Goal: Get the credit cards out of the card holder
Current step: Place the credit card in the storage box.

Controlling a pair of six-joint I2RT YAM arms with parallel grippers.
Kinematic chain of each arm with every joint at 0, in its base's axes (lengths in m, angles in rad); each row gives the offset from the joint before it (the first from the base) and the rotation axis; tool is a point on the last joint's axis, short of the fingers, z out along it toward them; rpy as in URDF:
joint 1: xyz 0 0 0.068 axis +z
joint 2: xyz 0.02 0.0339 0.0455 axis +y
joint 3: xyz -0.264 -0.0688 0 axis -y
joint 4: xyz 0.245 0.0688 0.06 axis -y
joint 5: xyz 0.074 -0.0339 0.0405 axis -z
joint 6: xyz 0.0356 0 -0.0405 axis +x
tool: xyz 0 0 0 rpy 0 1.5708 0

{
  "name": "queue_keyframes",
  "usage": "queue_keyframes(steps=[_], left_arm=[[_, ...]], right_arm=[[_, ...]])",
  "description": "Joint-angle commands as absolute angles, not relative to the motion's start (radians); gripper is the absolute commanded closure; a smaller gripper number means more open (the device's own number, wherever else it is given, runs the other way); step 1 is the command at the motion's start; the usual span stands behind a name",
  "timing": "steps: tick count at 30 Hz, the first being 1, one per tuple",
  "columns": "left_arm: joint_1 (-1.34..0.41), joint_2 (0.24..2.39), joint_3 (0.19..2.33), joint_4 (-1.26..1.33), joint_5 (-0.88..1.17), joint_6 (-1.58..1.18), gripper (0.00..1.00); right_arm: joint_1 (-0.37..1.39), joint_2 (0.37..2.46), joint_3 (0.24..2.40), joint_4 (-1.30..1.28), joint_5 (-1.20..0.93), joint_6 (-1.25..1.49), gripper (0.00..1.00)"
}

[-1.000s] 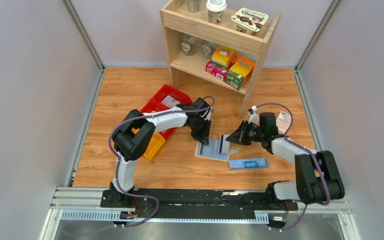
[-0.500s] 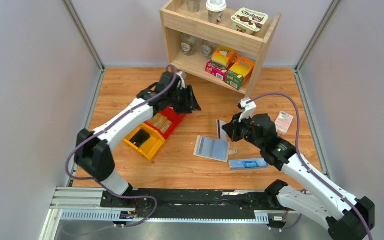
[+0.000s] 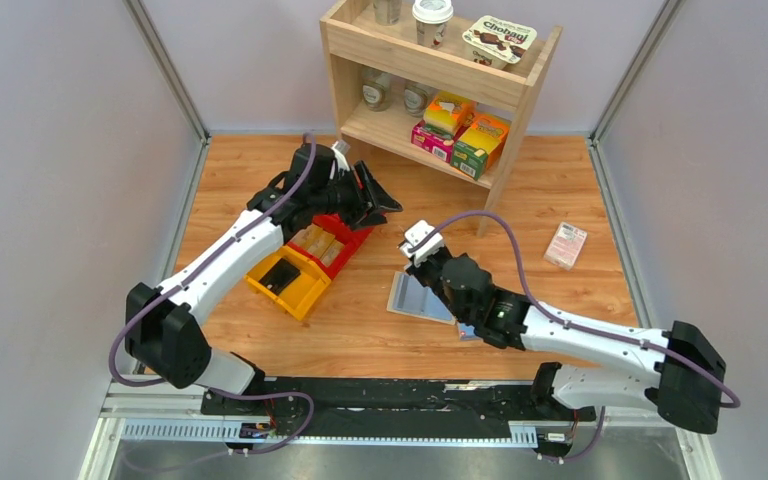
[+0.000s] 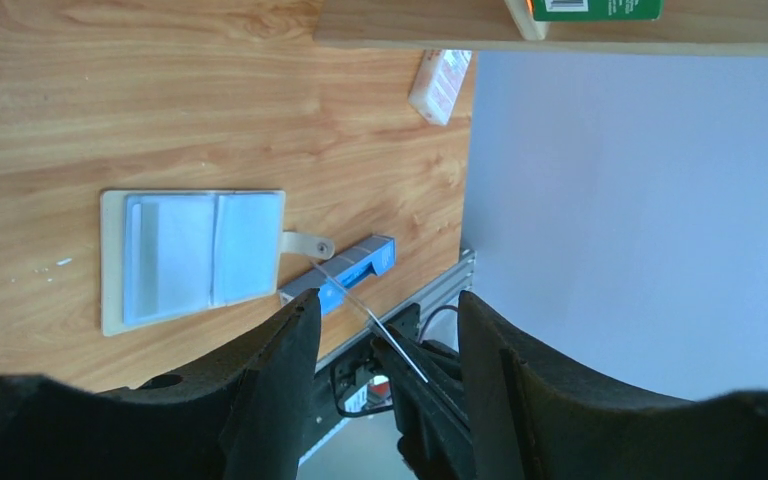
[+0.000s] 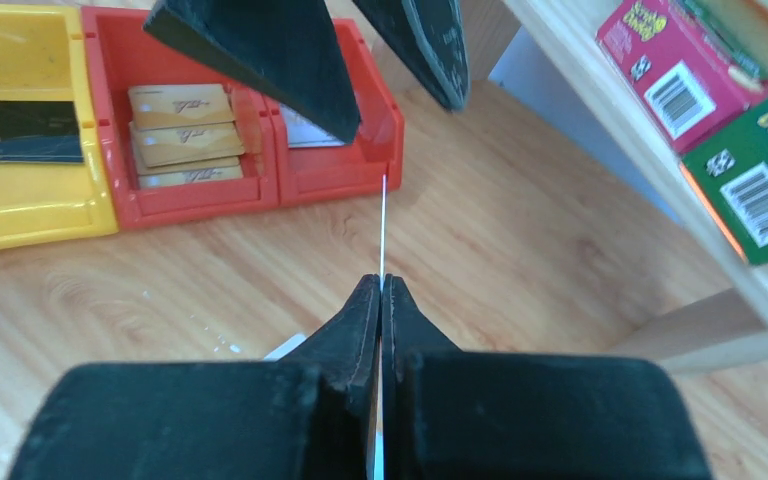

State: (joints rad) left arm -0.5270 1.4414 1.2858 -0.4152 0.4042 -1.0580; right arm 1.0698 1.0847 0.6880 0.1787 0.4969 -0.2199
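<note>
Two arms over tabletop [image 3: 560,180]. Top: card holder [image 3: 405,297] open flat at mid-tabletop toward near edge; left fingers [image 3: 382,196] spread, released, above red bin [image 3: 358,238]. Left wrist: card holder lies flat on wood. Right wrist: right fingers [image 5: 360,320] clenched on thin card [image 5: 383,232], edge-on.

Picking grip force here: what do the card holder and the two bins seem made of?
Card holder: matte cream cover with pale blue lining, probably faux leather or fabric; no glare, soft strap tab. Red bin and yellow bin: likely moulded plastic; uniform bright colour, thick smooth walls, slight sheen.
</note>
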Motion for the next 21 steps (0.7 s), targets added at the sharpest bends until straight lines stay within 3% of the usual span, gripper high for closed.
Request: queue_keyframes(steps=[1,13,17,21], left_arm=[[-0.529,1.43,1.262,-0.36,0.472,-1.124,0.39],[-0.528,1.471,1.252,-0.348,0.491,-1.12,0.42],[-0.528,1.486,1.239,-0.315,0.511,-1.121,0.53],[-0.529,1.5,1.236,-0.264,0.52,-1.126,0.75]], right_arm=[[1.106,1.164,0.707,0.428,0.618,-0.402,1.0],[1.138,1.293,0.741,0.572,0.63,-0.521,1.0],[1.14,1.319,0.75,0.606,0.634,-0.561,1.0],[1.14,1.341,0.759,0.609,0.629,-0.584,1.0]])
